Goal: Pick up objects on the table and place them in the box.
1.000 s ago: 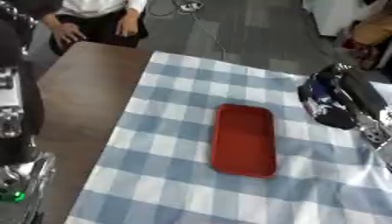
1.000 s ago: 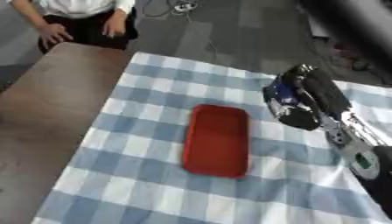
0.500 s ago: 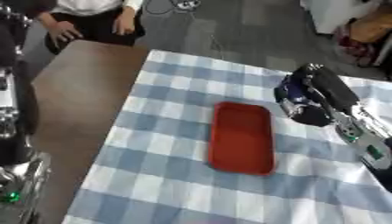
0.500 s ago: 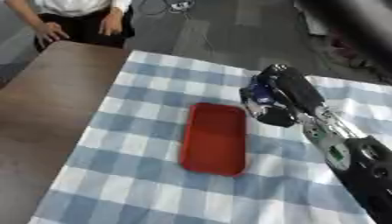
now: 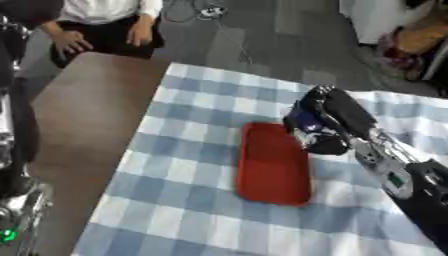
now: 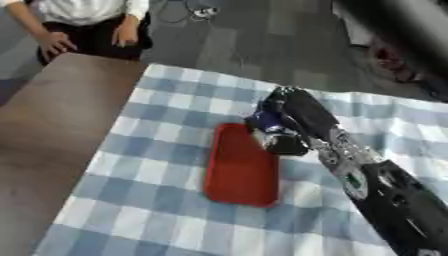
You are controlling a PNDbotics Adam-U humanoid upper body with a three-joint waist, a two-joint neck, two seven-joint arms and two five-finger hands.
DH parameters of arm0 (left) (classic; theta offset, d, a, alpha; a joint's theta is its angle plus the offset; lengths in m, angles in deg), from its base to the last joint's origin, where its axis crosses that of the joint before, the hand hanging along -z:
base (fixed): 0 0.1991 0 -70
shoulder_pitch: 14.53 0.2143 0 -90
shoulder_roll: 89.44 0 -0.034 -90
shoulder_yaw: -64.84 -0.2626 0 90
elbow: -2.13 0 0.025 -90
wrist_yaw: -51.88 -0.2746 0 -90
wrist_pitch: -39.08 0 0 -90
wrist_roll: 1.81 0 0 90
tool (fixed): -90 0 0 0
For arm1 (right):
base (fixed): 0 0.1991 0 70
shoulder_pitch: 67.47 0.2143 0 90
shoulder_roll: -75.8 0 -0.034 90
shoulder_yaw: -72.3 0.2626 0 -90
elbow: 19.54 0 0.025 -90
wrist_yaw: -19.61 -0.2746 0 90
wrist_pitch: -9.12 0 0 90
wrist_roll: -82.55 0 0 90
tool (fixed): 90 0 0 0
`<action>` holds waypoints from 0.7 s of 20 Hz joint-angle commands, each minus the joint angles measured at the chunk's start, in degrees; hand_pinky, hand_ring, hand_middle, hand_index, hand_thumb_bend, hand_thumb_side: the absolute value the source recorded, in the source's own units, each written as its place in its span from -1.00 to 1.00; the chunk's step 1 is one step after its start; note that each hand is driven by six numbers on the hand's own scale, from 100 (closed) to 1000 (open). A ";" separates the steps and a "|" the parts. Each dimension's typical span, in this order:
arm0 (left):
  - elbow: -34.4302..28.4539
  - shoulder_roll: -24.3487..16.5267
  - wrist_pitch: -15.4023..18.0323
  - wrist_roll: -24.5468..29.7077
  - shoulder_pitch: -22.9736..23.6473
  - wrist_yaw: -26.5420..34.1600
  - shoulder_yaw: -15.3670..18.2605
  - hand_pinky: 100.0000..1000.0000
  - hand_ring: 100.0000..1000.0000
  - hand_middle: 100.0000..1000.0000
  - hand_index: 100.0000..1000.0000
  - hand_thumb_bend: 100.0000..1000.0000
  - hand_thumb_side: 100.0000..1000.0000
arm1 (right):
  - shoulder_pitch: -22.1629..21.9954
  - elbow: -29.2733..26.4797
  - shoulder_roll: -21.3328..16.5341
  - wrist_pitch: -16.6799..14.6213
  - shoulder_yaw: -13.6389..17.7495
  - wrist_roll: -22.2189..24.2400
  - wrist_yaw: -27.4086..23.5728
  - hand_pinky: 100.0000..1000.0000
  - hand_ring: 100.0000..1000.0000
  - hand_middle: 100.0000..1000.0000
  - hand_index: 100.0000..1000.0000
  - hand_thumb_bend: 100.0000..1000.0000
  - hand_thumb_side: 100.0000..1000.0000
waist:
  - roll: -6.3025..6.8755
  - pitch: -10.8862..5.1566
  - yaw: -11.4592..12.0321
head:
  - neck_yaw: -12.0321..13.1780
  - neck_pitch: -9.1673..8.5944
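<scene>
Hanging over the far right rim of the red box, the right hand has its fingers curled round a small dark blue object, which sits tucked under the palm, just above the box's upper right corner. Held there, it looks to me like the carry is nearly over and the thing is about to be let down into the box; whether it already touches the rim I cannot tell.

Shallow and oblong with rounded corners, the box is a smooth tray-like form, probably plastic, lying lengthwise near the middle of the blue-and-white checked tablecloth. Nothing shows inside it. That cloth is soft and slightly rumpled, covering the right part of the brown wooden tabletop, whose bare left strip runs to the far edge. Matte black and rounded, the hand's shell gives way to silver jointed parts along the forearm. Of the left hand only a part shows, raised at the left edge.
</scene>
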 commanded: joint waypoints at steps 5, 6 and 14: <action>-0.94 -0.12 0.21 0.15 -0.78 0.11 -0.05 0.52 0.31 0.70 0.76 -0.73 0.52 | 1.55 -0.32 2.23 0.74 -1.21 1.63 2.03 -1.00 -1.00 -1.00 -0.81 -0.90 0.81 | 0.19 -1.51 0.06 | -0.94 0.16; -0.94 -0.10 0.24 0.15 -0.82 0.11 -0.06 0.52 0.31 0.70 0.76 -0.73 0.52 | 1.49 -0.08 2.49 0.73 -1.28 1.71 2.18 -1.00 -1.00 -1.00 -0.81 -0.90 0.81 | 0.20 -1.48 0.06 | -0.95 0.18; -0.94 0.42 0.36 0.17 -1.41 0.23 -0.08 0.51 0.32 0.71 0.77 -0.73 0.52 | 1.88 3.49 4.20 0.18 -0.64 0.52 4.88 -1.00 -1.00 -1.00 -0.81 -0.89 0.82 | 0.38 -0.81 0.67 | -1.34 -0.45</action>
